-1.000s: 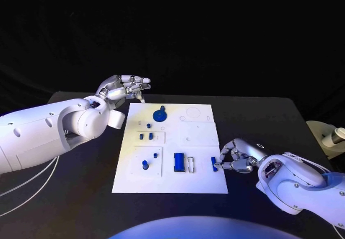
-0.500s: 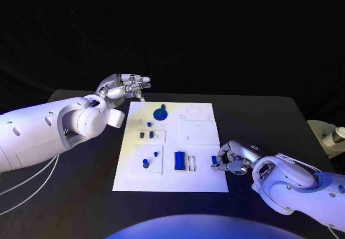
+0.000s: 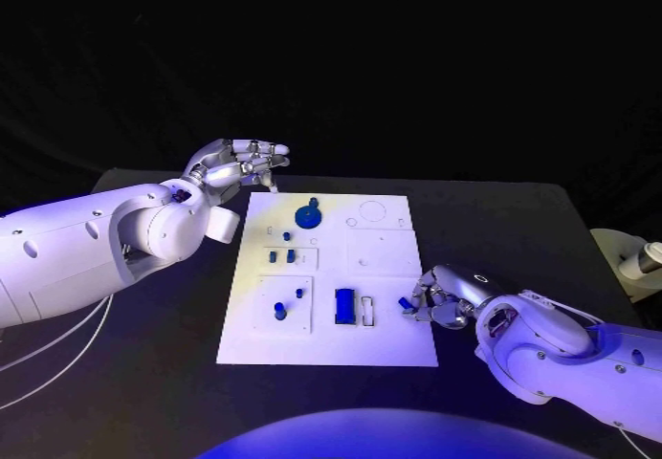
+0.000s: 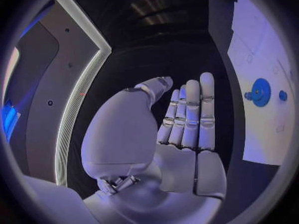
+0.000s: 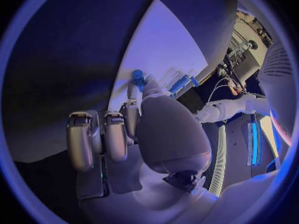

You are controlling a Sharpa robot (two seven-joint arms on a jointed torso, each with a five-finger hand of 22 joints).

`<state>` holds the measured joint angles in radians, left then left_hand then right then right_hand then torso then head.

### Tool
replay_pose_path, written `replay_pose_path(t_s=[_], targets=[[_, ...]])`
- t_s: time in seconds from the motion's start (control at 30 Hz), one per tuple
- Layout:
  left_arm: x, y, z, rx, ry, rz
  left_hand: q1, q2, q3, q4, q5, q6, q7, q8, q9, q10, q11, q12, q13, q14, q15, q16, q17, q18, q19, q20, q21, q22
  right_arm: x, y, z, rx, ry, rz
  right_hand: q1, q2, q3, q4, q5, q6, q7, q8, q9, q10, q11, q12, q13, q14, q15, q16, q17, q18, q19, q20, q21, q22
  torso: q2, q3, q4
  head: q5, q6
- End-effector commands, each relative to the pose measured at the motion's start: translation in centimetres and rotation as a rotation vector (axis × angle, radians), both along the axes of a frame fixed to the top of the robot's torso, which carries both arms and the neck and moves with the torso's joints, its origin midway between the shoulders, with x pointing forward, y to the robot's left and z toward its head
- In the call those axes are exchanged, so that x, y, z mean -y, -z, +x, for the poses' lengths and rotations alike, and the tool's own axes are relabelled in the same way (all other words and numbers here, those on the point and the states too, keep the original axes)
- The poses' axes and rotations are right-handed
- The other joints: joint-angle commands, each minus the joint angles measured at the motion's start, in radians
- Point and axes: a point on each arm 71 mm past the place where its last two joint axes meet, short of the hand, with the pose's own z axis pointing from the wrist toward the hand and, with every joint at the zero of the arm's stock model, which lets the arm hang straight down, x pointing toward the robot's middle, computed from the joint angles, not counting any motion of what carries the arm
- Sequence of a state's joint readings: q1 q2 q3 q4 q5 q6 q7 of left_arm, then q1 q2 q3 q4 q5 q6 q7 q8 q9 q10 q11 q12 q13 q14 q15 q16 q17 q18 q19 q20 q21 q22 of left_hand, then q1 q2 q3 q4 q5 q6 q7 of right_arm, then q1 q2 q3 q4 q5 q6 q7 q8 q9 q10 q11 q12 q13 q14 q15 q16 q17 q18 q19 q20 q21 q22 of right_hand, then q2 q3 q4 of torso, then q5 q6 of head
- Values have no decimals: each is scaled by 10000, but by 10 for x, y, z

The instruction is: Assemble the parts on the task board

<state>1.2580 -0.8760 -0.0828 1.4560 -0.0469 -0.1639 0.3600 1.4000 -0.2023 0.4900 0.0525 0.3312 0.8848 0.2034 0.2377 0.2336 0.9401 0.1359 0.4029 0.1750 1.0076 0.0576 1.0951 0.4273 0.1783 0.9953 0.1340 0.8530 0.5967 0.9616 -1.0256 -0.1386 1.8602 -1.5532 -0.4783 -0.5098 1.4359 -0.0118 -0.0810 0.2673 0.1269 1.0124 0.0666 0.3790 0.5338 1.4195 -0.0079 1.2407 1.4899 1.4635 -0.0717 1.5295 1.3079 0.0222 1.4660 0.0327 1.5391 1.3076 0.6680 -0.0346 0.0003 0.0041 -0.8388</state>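
Note:
The white task board lies in the middle of the black table. On it I see a round blue disc, a blue block and several small blue pegs. My right hand sits at the board's right edge and pinches a small blue part between thumb and fingertip. In the right wrist view the same blue part sticks out past the fingertips over the board. My left hand hovers beyond the board's far left corner, holding nothing, with its fingers stretched out. The left wrist view also shows the disc.
A white-framed slot lies just right of the blue block, close to the held part. A pale device stands off the table's right side. Thin cables hang under my left arm.
My right hand has shifted a little left and away from me along the board's right edge, carrying the blue part. The left hand has hardly moved.

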Motion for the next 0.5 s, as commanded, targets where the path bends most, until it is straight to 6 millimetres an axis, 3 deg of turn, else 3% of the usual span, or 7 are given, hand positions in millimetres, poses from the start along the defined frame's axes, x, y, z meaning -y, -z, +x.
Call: replay_pose_path(t_s=[0.03, 0.1, 0.23, 0.3, 0.37, 0.43, 0.5], targets=[[2, -1, -1, -12, 191, -118, -30, 49, 28, 13, 28, -64, -6, 60, 11, -83, 7, 45, 9, -65, -11, 46, -12, 58, -21, 81, -13, 10, 0, 9, -2, -139, -201, -821, 1080, 366, 512, -259, -213, 58, -114, -73, -193, 4, -124, -109, -1662, 860, -122, 52, 1523, -162, 970, -70, 34, 2549, -19, 6, 0, 20, -30], [2, -1, -1, -17, 194, -117, -37, 56, 32, 21, 30, -67, -5, 62, 11, -89, 7, 53, 9, -65, -10, 49, -14, 58, -22, 82, -15, 9, -1, 10, -3, -143, -245, -899, 1398, 320, 929, -326, -269, 115, -96, -130, -248, -6, -115, -128, -1662, 861, -117, 52, 1530, -164, 972, -91, 40, 2552, -24, 6, -2, 32, -17], [2, -1, -1, -33, 203, -113, -37, 56, 32, 21, 30, -67, -5, 62, 11, -89, 7, 53, 9, -65, -10, 49, -14, 58, -22, 82, -15, 9, -3, 11, -3, -151, -261, -1015, 1626, 49, 1683, -379, 55, 208, -80, -163, -279, 2, -111, -147, -1655, 863, -99, 54, 1545, -163, 972, -101, 37, 2553, -32, 5, -12, 40, -19], [2, -1, -1, -47, 217, -111, -38, 59, 35, 23, 31, -68, -6, 63, 11, -92, 7, 56, 10, -66, -10, 50, -16, 58, -23, 83, -15, 9, -3, 10, -4, -136, -236, -1030, 1549, -296, 2406, -384, 299, 231, -84, -131, -234, 36, -61, -133, -1631, 864, -106, 53, 1553, -167, 976, -72, 50, 2558, -28, 5, -13, 45, -14], [2, -1, -1, -56, 228, -110, -38, 59, 35, 23, 31, -68, -6, 63, 11, -92, 7, 56, 10, -66, -10, 50, -16, 58, -23, 83, -15, 9, -4, 10, -4, -102, -188, -976, 1506, -356, 2626, -376, 350, 243, -79, -112, -215, 47, -83, -129, -1626, 867, -93, 57, 1565, -168, 978, -75, 57, 2560, -27, 6, -18, 51, -10], [2, -1, -1, -60, 230, -107, -38, 59, 35, 23, 31, -68, -6, 63, 11, -92, 7, 56, 10, -66, -10, 50, -16, 58, -23, 83, -15, 9, -5, 9, -5, -55, -134, -874, 1090, -856, 3696, -356, 491, 210, -104, -8, -85, 122, -82, -68, -1567, 870, -117, 58, 1580, -170, 982, -77, 68, 2564, -27, 8, -23, 55, -4], [2, -1, -1, -63, 230, -106, -38, 59, 35, 23, 31, -68, -6, 63, 11, -92, 7, 56, 10, -66, -10, 50, -16, 58, -23, 83, -15, 9, -5, 8, -5, -1, -76, -729, 841, -1040, 4243, -391, 561, 175, -102, 62, 1, 153, -105, -46, -1542, 873, -114, 62, 1595, -174, 987, -81, 86, 2569, -26, 9, -24, 57, -1]])
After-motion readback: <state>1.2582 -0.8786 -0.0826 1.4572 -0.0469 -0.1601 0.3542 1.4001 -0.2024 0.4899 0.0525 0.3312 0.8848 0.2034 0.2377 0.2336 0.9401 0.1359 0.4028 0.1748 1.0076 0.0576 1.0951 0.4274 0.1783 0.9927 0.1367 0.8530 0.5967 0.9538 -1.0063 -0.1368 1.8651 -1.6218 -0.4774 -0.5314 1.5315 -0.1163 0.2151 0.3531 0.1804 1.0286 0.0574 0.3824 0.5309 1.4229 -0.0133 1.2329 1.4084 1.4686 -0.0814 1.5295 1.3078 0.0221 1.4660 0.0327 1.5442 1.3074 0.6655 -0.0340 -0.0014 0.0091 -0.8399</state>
